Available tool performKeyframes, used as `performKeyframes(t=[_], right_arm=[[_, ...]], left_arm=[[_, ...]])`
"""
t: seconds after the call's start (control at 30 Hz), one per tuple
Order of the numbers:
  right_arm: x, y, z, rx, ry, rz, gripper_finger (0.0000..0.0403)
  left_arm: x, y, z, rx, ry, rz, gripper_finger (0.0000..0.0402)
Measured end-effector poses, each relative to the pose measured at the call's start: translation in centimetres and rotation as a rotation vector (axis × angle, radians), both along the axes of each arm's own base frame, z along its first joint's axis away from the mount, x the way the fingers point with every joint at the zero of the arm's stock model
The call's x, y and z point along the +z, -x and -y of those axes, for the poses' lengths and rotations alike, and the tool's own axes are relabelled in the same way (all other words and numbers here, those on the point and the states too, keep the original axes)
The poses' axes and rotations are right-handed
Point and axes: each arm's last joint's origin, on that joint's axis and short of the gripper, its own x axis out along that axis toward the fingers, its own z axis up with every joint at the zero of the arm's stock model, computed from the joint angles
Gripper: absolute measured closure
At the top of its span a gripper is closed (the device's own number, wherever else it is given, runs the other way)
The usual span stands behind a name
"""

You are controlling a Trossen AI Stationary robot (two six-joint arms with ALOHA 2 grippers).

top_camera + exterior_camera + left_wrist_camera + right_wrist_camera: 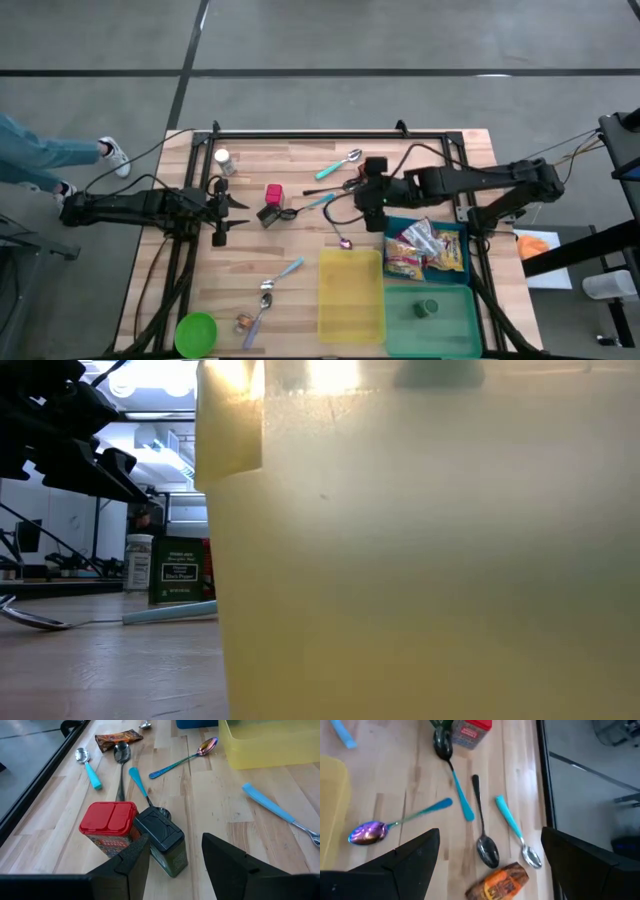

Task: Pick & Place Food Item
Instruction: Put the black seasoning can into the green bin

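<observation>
A brown-and-orange wrapped snack bar [497, 881] lies flat on the wooden table beside a black spoon [482, 835] and a teal-handled spoon [517, 832]; it also shows in the left wrist view as the snack bar [117, 739]. My right gripper [490, 834] hangs open above these, touching nothing; from overhead my right gripper [370, 192] stands over the table's middle. My left gripper [175, 847] is open and waits at the left, short of a red-lidded jar [110, 827] and a black-lidded jar [162, 842] that stands upright.
A blue bin [455, 228] holds snack bags, with a yellow bin [350, 290] and a green bin [432, 315] near the front edge. A green bowl [196, 330], a white shaker [223, 160] and several spoons are scattered about. A black frame [330, 137] edges the far side.
</observation>
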Motion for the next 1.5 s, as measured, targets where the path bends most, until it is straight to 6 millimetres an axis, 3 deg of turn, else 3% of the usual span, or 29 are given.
performKeyframes(t=[0.17, 0.33, 0.6, 0.8, 1.1, 1.27, 1.5], right_arm=[[-0.3, -0.4, 0.8, 0.003, 0.035, -0.019, 0.0057], [-1.1, -1.0, 0.8, 0.171, 0.173, -0.127, 0.0057], [-1.8, -3.0, 0.9, 0.485, 0.345, -0.15, 0.0057], [-2.4, -4.5, 3.3, 0.627, 0.358, -0.085, 0.0058], [-4.7, -5.9, 6.8, 0.545, 0.221, -0.052, 0.0058], [-4.1, -5.9, 8.4, 0.485, 0.115, 0.057, 0.0058], [-3.4, -4.2, 11.5, 0.358, -0.064, 0.198, 0.0058]], left_arm=[[0.0, 0.0, 0.0, 0.0, 0.0, 0.0, 0.022], [0.0, 0.0, 0.0, 0.0, 0.0, 0.0, 0.022], [0.0, 0.0, 0.0, 0.0, 0.0, 0.001, 0.022], [0.0, 0.0, 0.0, 0.0, 0.0, 0.0, 0.022], [0.0, 0.0, 0.0, 0.0, 0.0, -0.001, 0.022], [0.0, 0.0, 0.0, 0.0, 0.0, 0.0, 0.022], [0.0, 0.0, 0.0, 0.0, 0.0, 0.0, 0.022]])
